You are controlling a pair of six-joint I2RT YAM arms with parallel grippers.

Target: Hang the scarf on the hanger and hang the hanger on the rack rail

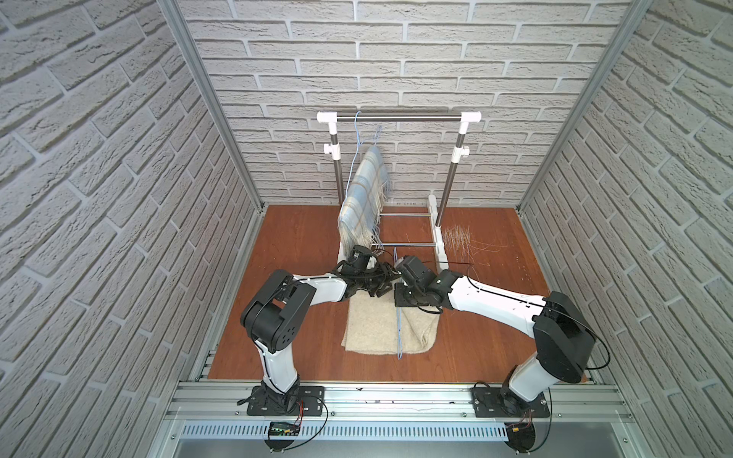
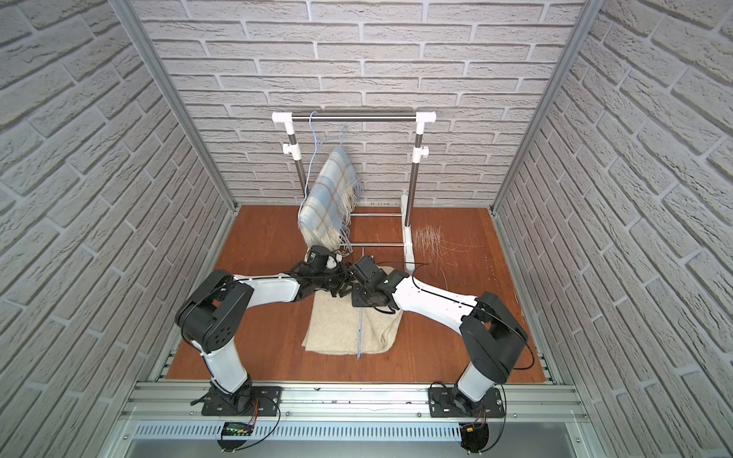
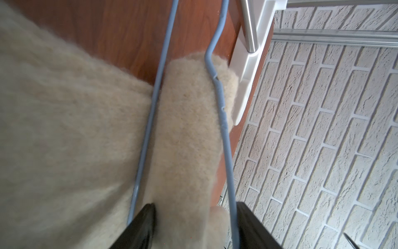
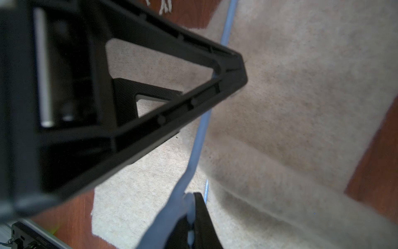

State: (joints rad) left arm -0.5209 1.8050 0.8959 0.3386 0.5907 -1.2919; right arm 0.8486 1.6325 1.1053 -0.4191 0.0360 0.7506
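Beige scarf [image 1: 373, 329]: being spread under the hanger [image 1: 399, 333], one fold being passed between its wires, along them.
Left gripper [image 3: 196, 207]: jaws being held wide astride that fold.
Right gripper [image 4: 190, 207]: hanger being pinched tight.

Nothing readable here, no labels, brands or numbers; the lit board [image 1: 283, 430] at 6 o'clock is too tiny.

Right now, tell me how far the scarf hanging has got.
Done: a plaid scarf hangs from the rack. In hand: the right gripper is shut on the blue hanger over the beige scarf, and the left gripper, open, straddles a fold of it between the hanger's wires. Left: draping that scarf over the hanger and hooking it on the rack.
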